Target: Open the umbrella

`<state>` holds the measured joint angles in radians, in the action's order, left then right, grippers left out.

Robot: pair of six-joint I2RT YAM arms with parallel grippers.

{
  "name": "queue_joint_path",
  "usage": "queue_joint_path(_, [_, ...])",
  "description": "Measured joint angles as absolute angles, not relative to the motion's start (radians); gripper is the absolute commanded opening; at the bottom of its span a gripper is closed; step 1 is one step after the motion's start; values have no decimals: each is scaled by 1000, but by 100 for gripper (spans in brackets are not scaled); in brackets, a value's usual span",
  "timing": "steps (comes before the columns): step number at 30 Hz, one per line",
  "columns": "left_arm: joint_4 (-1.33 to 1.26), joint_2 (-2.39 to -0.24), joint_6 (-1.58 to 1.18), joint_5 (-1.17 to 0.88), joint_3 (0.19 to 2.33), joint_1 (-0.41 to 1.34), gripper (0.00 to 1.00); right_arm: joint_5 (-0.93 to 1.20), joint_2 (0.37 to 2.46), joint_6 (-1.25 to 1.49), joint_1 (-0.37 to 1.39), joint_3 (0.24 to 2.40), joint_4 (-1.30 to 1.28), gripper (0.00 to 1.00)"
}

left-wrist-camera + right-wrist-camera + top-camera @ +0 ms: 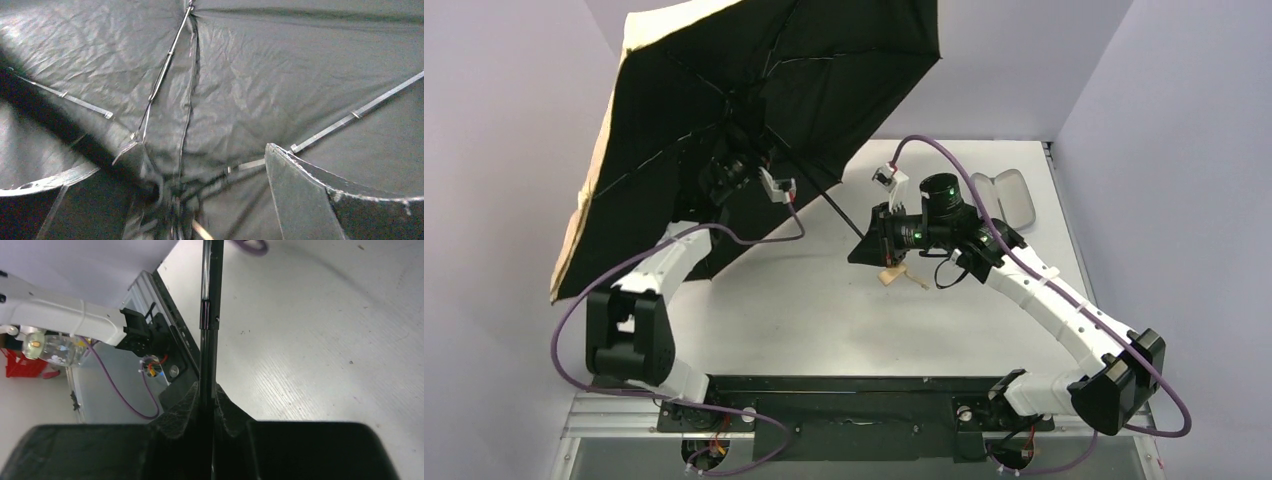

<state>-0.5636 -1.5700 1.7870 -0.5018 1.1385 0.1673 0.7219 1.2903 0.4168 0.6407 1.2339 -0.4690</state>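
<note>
There are two end effectors, one umbrella and one case.

The right end effector (209, 407) is clamped on the umbrella's thin black shaft (210, 315). Its wrist camera shows both fingers pressed together against the shaft, which runs straight out from between them. The small tan handle (892, 275) sticks out on the near side of this grip, above the middle of the desk (824, 310). Whether the handle touches the desk cannot be told.

The left end effector (200, 155) stands with its fingers (300, 200) wide apart and nothing between them. It reaches up under the canopy, close to the hub where the metal ribs (350, 116) meet. Several ribs fan outward across the black lining in its wrist view.

The umbrella (754, 90) is fully spread. Its long axis, the shaft, lies on a slant from the handle at mid-desk toward the far-left corner. The crown points away to the far left, and the black underside faces the near right. A tan band of outer fabric (589, 180) shows along the left rim. The canopy covers the far-left part of the desk and reaches past its left edge.

The single pale lavender case (1006, 195) lies near the far-right corner, well apart from the umbrella.
</note>
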Motion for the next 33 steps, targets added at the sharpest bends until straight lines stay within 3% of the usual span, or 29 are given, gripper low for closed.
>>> queue_joint_path(1, [-555, -1533, 1782, -516, 1110, 162, 99, 723, 1286, 440, 643, 1228, -452, 0])
queue_joint_path(12, [-445, -1217, 1619, -751, 894, 176, 99, 677, 1284, 580, 622, 1200, -290, 0])
queue_joint_path(16, [-353, -1157, 1296, -715, 936, 205, 94, 607, 1261, 592, 617, 1165, -237, 0])
queue_joint_path(23, [-194, -1195, 418, -588, 1235, 208, 82, 443, 1179, 595, 620, 1069, -163, 0])
queue_joint_path(27, [-195, -1259, -9, -586, 1325, 222, 82, 362, 1167, 588, 634, 1048, -116, 0])
queue_joint_path(33, [-189, -1384, -410, -541, 1372, 309, 81, 246, 1164, 564, 680, 1037, -60, 0])
